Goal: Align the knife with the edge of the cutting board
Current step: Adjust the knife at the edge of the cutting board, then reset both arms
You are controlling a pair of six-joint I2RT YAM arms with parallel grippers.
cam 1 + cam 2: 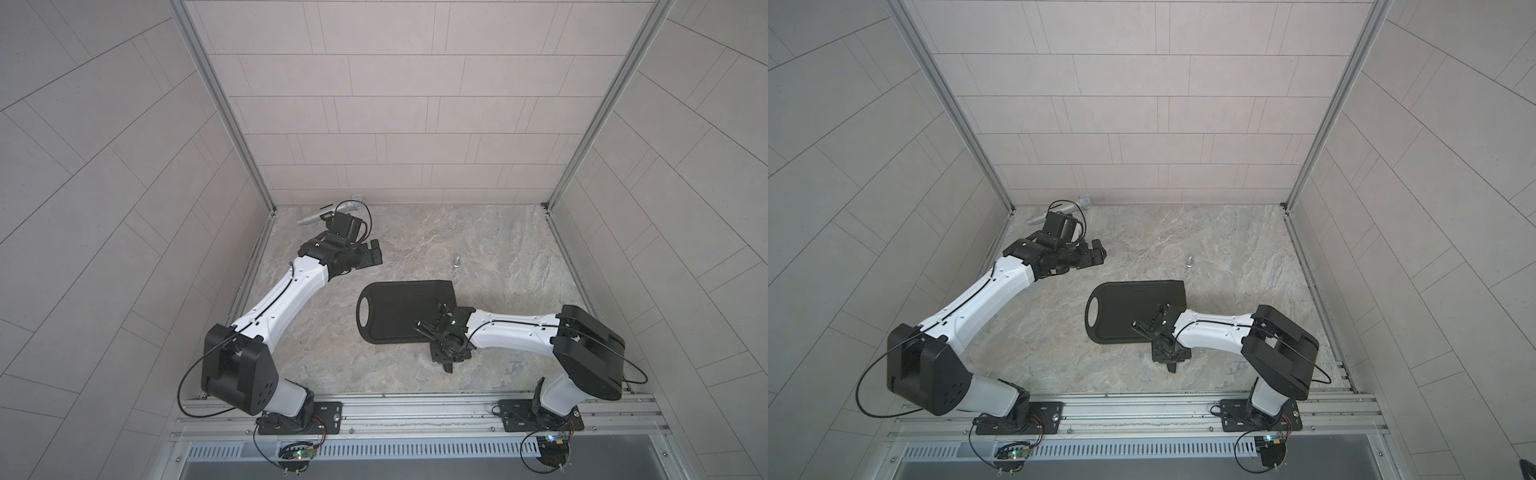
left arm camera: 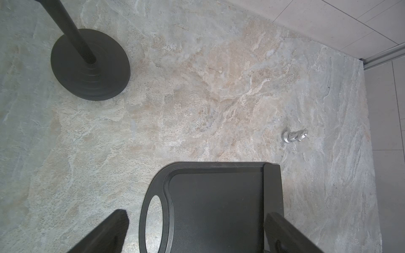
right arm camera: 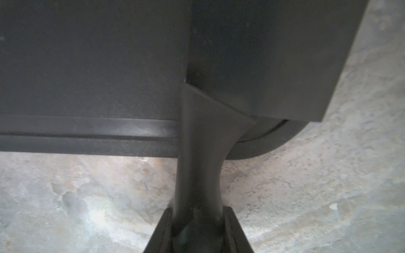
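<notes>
Tabletop (image 1: 415, 249), tool (image 3: 197, 215) gripping knife (image 3: 200, 157), wrist view only

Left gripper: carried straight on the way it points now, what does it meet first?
Probably the cutting board, near its handle-hole end: in the wrist view it lies between the open jaws of the left gripper. Depth is unclear.

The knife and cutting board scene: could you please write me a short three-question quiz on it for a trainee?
1. True or false: the left gripper is open and holds nothing.
2. Pick one: the right gripper is shut on which part of the knife? A the blade, B the handle, C the blade's far corner.
3. Fill in: the blade is over the end of the cutting board opposite its oval ___.
Key: 1 true; 2 B; 3 hole.
</notes>
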